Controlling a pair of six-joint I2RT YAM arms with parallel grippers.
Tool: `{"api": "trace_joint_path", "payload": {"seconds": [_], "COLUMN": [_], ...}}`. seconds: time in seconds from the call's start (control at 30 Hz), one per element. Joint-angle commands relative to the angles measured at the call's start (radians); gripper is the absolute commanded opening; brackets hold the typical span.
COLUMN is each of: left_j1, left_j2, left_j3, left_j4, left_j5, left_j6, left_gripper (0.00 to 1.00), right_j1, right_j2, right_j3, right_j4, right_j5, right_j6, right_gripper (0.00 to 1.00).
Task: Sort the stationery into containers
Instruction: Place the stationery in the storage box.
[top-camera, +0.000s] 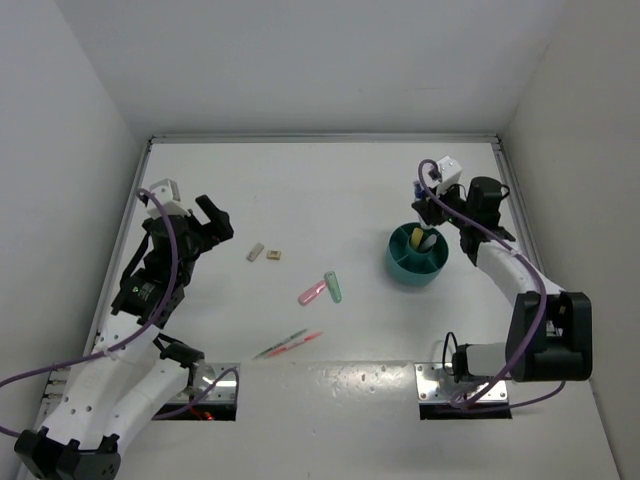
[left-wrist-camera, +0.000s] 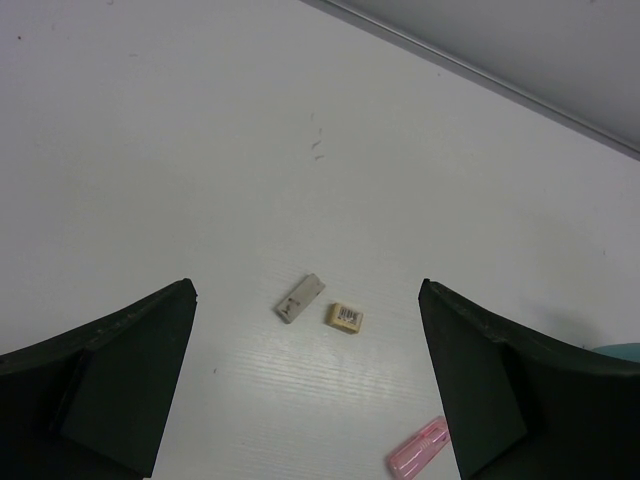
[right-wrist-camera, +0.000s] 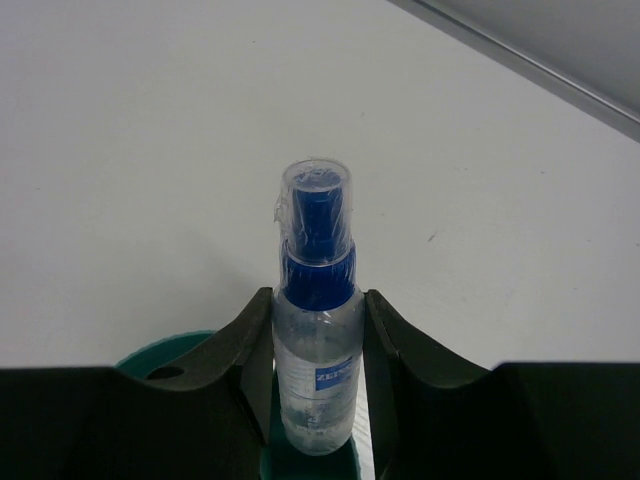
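Observation:
My right gripper (right-wrist-camera: 318, 312) is shut on the clear blue-capped tube (right-wrist-camera: 318, 340) and holds it upright, its base above the teal cup (right-wrist-camera: 165, 358). In the top view that gripper (top-camera: 430, 214) is over the cup's (top-camera: 402, 268) far rim, and a yellow marker (top-camera: 417, 237) stands in the cup. My left gripper (top-camera: 207, 226) is open and empty, left of two beige blocks (left-wrist-camera: 300, 298) (left-wrist-camera: 344, 318). A pink marker (top-camera: 312, 293) and a green marker (top-camera: 333, 287) lie mid-table. Thin green and pink pens (top-camera: 290, 344) lie near the front. No blue marker shows.
White walls close the table at the back and on both sides. The arm bases and their metal plates (top-camera: 445, 383) stand at the near edge. The cup's rim also shows at the right edge of the left wrist view (left-wrist-camera: 622, 347).

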Motion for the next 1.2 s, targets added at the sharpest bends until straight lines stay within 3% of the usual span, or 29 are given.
{"api": "trace_joint_path", "payload": {"seconds": [0.0,0.57,1.07,1.17], "left_j1": [0.009,0.009,0.009,0.009], "left_j2": [-0.013,-0.003,-0.003,-0.003], "left_j3": [0.003,0.003,0.003,0.003], "left_j4": [0.038,0.038,0.047,0.047], "left_j5": [0.010,0.010,0.010,0.020], "left_j6": [0.017,0.017,0.017,0.017], "left_gripper": [1.00,1.00,1.00,1.00], "right_j1": [-0.013,-0.049,-0.077,-0.077], "right_j2": [0.010,0.068,0.086,0.086], "right_j3": [0.051,0.051,0.115,0.125], "right_j4": [0.052,-0.019,-0.160,-0.169], "right_j5": [-0.144,-0.264,-0.324,-0.333], "right_j6": [-0.010,-0.050,-0.100,-0.100], "right_gripper": [0.00,0.00,0.37,0.38]}}
